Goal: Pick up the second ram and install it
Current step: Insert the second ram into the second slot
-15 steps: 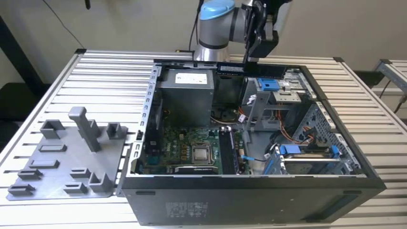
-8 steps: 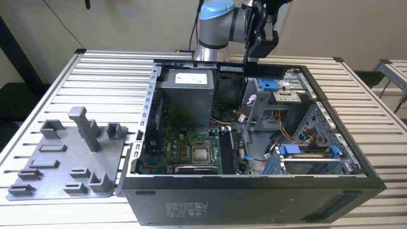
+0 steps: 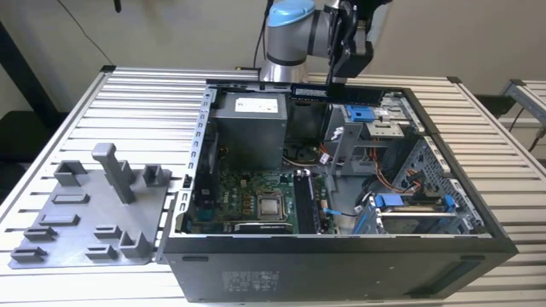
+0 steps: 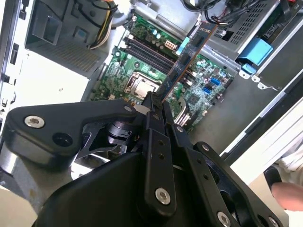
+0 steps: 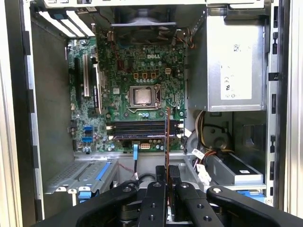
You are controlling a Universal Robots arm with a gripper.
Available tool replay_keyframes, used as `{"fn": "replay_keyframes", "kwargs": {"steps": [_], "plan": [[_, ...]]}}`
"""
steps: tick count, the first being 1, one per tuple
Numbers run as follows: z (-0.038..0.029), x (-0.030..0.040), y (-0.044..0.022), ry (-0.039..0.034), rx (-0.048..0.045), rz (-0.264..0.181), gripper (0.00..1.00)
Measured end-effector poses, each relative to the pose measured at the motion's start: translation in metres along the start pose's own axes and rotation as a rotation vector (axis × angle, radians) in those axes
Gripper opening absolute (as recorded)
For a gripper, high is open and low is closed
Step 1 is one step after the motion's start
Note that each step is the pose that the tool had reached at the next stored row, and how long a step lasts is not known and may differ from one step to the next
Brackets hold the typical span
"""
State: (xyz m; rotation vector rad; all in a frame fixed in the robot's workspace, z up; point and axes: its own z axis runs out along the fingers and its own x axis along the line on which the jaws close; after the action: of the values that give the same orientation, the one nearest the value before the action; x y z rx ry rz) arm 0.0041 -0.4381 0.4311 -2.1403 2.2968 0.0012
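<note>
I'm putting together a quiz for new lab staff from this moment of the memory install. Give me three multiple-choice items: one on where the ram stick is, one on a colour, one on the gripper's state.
1. Where is the second ram?
A. Lying on the grey holder tray
B. Held in the air over the open computer case
C. Seated in a memory slot

2. What colour is the motherboard?
A. Red
B. Green
C. White

3. What state is the gripper in?
A. Open and empty
B. Shut on a cable
C. Shut on the second ram

Answers: 1 B, the exterior view shows the stick up by the case's far rim, off the board. 2 B, the board is green in both wrist views. 3 C, in the second wrist view the fingers clamp the stick's end.
</note>
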Motion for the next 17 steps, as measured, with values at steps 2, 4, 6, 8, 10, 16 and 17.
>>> {"fn": "replay_keyframes", "kwargs": {"steps": [2, 4, 6, 8, 10, 16, 17], "plan": [[0.0001, 0.0, 0.0, 0.0, 0.0, 0.019, 0.14], [0.0003, 0.0, 0.0, 0.0001, 0.0001, 0.035, 0.14], [0.0004, 0.0, 0.0, 0.0001, 0.0001, 0.048, 0.14], [0.0005, 0.0, 0.0, 0.0001, 0.0001, 0.063, 0.14], [0.0006, 0.0, 0.0, 0.0001, 0.0002, 0.077, 0.14], [0.0008, 0.0, 0.0, 0.0002, 0.0002, 0.113, 0.14], [0.0008, 0.0, 0.0, 0.0002, 0.0002, 0.119, 0.14]]}}
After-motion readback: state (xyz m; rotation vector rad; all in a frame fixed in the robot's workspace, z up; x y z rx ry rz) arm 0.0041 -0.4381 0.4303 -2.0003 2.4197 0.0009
